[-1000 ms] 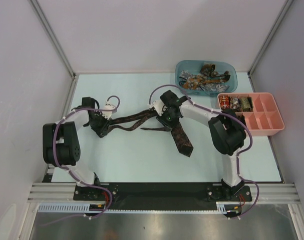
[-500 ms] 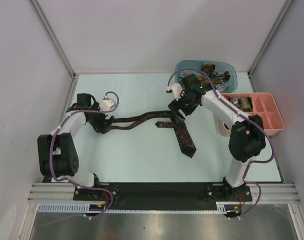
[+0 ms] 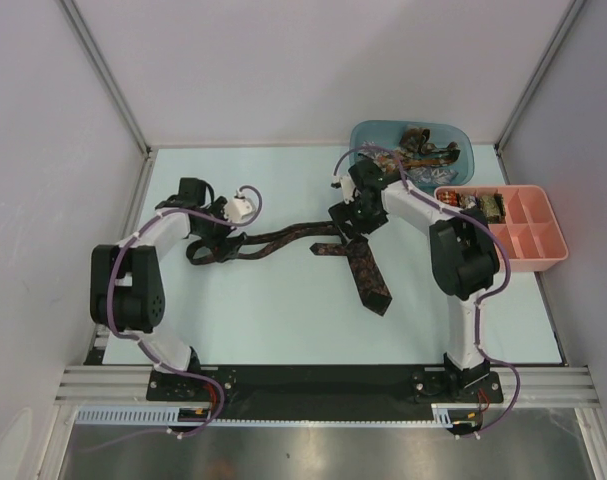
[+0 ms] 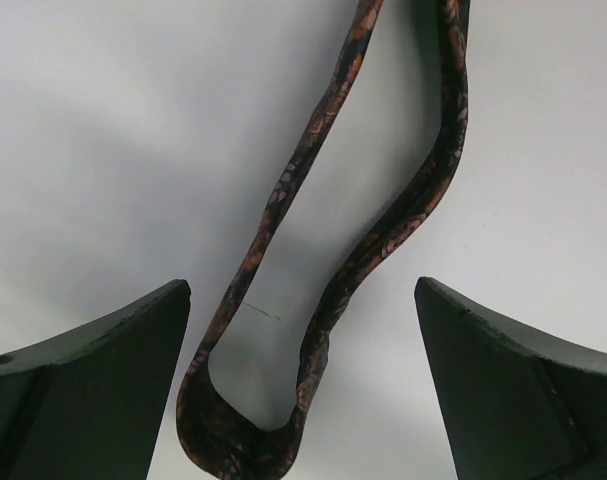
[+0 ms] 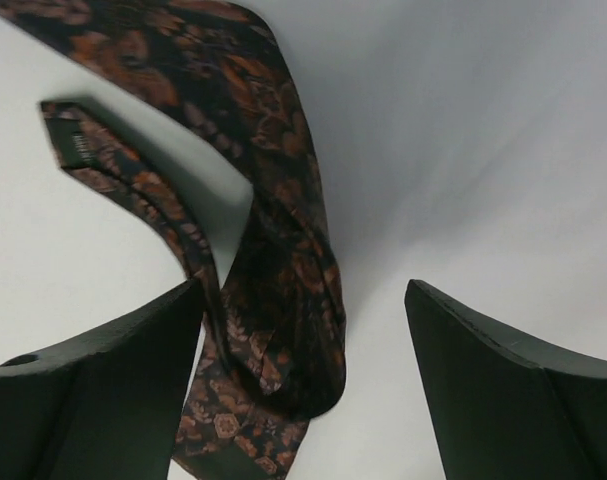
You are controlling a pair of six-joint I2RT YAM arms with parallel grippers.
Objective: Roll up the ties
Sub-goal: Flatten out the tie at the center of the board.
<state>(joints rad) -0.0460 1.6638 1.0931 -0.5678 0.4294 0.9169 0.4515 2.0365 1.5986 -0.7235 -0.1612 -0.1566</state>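
Observation:
A dark brown tie [image 3: 368, 278] with an orange pattern lies across the table, its wide pointed end toward the front. Its narrow part runs left to a folded loop [image 4: 245, 440] on the table between my left gripper's [image 3: 209, 246] open fingers. The left gripper [image 4: 301, 283] holds nothing. My right gripper [image 3: 351, 226] hovers over the tie's bunched middle fold [image 5: 283, 300] and its narrow tip [image 5: 78, 140]. The right gripper [image 5: 303, 284] is open, and its left finger [image 5: 113, 380] stands close beside the cloth.
A blue tub [image 3: 465, 160] at the back right holds several more crumpled ties [image 3: 408, 155]. A pink compartment tray [image 3: 553, 252] sits to its right with small items in its far cells. Walls close in the table on three sides.
Both grippers have opened and let go of the tie, which now lies on the table. The right gripper moved toward the back; the left shifted slightly right.

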